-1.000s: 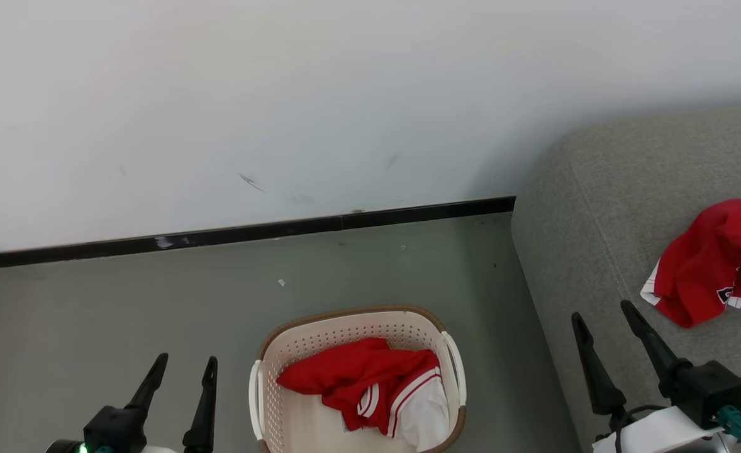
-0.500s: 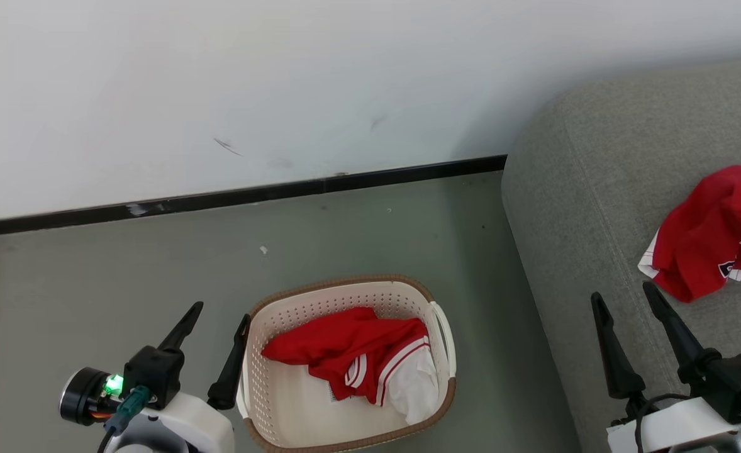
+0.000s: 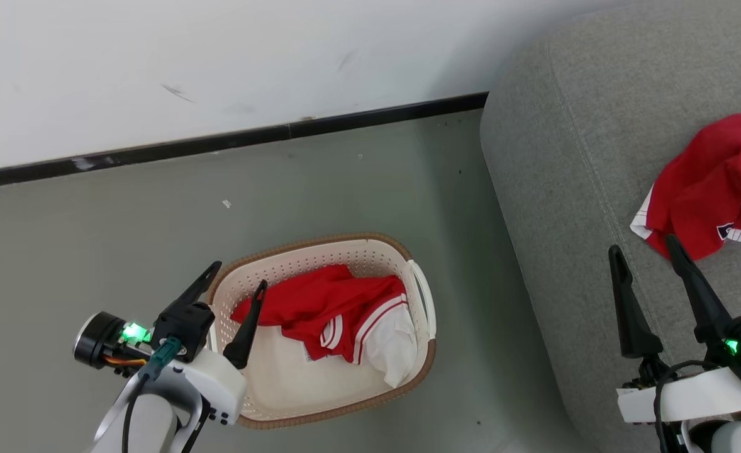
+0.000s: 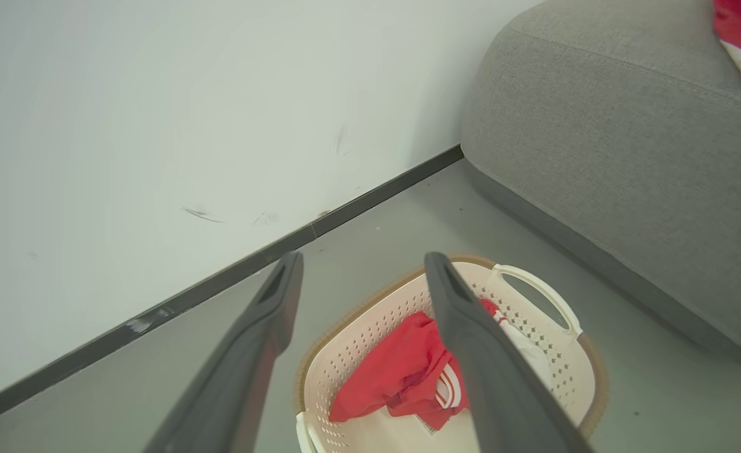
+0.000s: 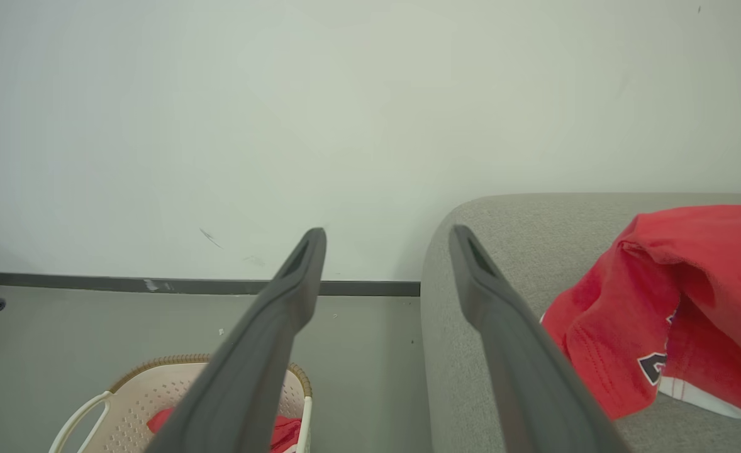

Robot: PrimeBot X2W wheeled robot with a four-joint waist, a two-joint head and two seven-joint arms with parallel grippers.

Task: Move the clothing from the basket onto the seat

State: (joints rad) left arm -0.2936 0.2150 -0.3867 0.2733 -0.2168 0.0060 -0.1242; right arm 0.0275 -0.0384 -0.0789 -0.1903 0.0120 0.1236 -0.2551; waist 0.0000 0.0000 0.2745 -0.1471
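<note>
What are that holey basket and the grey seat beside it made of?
The laundry basket looks like moulded matt cream plastic: rows of punched holes, smooth white handles, a brown woven-look rim. The sofa seat seems upholstered in coarse grey-green woven fabric: speckled weave, stitched seam.

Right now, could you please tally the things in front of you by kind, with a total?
Laundry basket: 1
Sofa seat: 1
Red garments: 2, the basket garment and the seat garment
Claws: 2, the left claw and the right claw, both open and empty
Total: 6
</note>
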